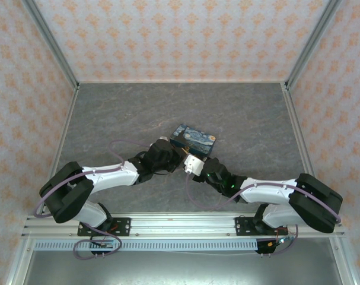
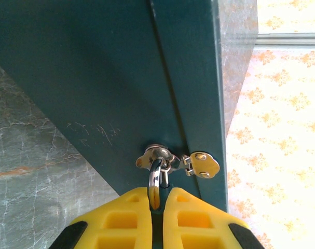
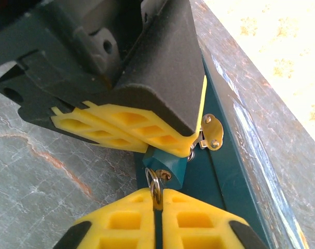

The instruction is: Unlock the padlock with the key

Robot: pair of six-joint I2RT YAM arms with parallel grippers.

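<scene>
- A grey marbled table (image 1: pixel 251 119) is closed in by walls (image 1: pixel 180 35) with an orange floral print and a metal frame.
- A starry-print box (image 1: pixel 194 138) lies mid-table, where both arms meet.
- The padlock (image 3: pixel 165 165) hangs at the hasp (image 3: pixel 211 132) on the box's teal side. Its long axis seems to run away from the box, keyhole end towards the right gripper (image 3: pixel 158 199).
- The left gripper (image 2: pixel 158 194) is clamped on the padlock body.
- The right gripper is closed on the key (image 3: pixel 154 187), which touches the keyhole.
</scene>
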